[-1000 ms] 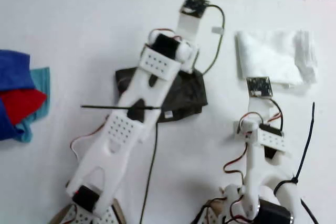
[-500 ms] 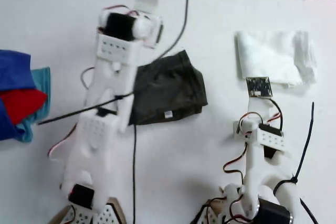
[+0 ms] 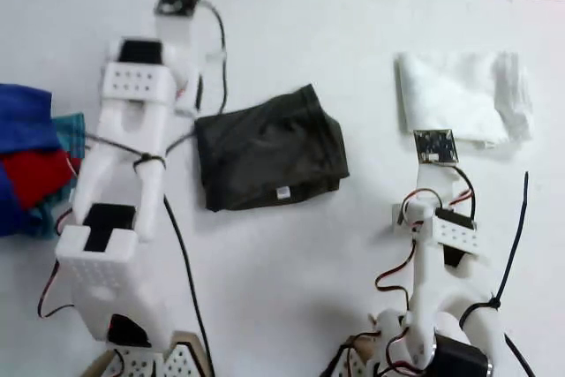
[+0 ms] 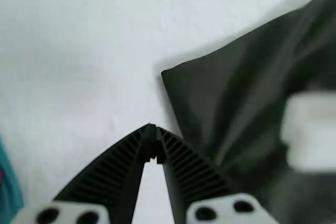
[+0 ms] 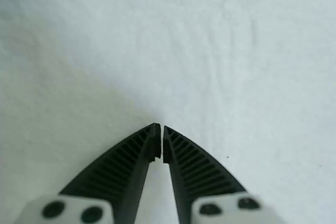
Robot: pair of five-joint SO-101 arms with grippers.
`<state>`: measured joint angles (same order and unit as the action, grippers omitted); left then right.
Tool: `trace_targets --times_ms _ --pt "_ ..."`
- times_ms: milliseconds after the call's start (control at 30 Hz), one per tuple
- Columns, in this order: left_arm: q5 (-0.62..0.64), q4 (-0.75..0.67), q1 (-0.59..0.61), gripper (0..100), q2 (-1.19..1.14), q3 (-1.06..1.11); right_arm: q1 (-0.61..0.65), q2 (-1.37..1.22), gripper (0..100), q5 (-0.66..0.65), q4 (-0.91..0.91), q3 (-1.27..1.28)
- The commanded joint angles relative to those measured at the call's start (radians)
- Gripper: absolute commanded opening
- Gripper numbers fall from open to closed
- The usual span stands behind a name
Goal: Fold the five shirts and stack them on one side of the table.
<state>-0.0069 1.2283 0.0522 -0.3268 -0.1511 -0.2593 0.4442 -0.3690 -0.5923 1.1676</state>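
Two pincers, both closed and holding nothing: the left pincer [image 4: 153,132] hangs over bare counter [image 3: 353,33] just beside a corner of the dark shirt [image 3: 269,147], its tips meeting. The right pincer [image 5: 160,129] is over plain white surface with only a hairline between its tips.

We see the dark shirt folded into a rough rectangle at the middle of the counter. Its long axis runs left to right, tilted so the right end lies slightly farther away. A small pale label sits on its near edge.

At the far right lies a folded white shirt [image 3: 459,94]; the right arm [image 3: 437,245] has a small board on its wrist that overlaps the shirt's near edge.

At the left edge, blue [image 3: 22,116], red [image 3: 35,174] and teal [image 3: 69,134] cloth lie bunched together, cut off by the frame and partly covered by the left arm [image 3: 132,130]. We cannot tell how many garments they are. In the left wrist view a blurred white block overlaps the dark shirt; we cannot make out what it is.
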Motion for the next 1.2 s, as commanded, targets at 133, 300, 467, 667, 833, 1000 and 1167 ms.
trace_targets --times_ms 133,300,467,667,833,1000,1167 --pt "-0.002 -0.516 -0.06 3 0.058 0.36 -0.002 0.013 1.8 0.011 0.01 -0.005" --pt "0.003 -0.628 -0.02 3 0.057 0.41 -0.002 0.024 1.8 0.006 -0.03 -0.021" --pt "0.005 -0.634 -0.006 3 -0.018 0.384 0.022 0.022 1.8 0.002 -0.288 -0.219" --pt "0.071 -0.516 0.015 3 -0.103 0.251 0.223 0.013 1.8 0.009 -0.545 -0.551" --pt "0.127 -0.491 0.017 3 -0.14 0.209 0.466 0.001 1.8 0.072 -0.572 -0.713" --pt "0.126 -0.45 0.012 3 -0.141 0.199 0.653 -0.179 1.8 0.161 -0.486 -0.789" --pt "0.126 -0.45 0.012 3 -0.141 0.199 0.771 -0.433 1.8 0.166 -0.496 -0.919"
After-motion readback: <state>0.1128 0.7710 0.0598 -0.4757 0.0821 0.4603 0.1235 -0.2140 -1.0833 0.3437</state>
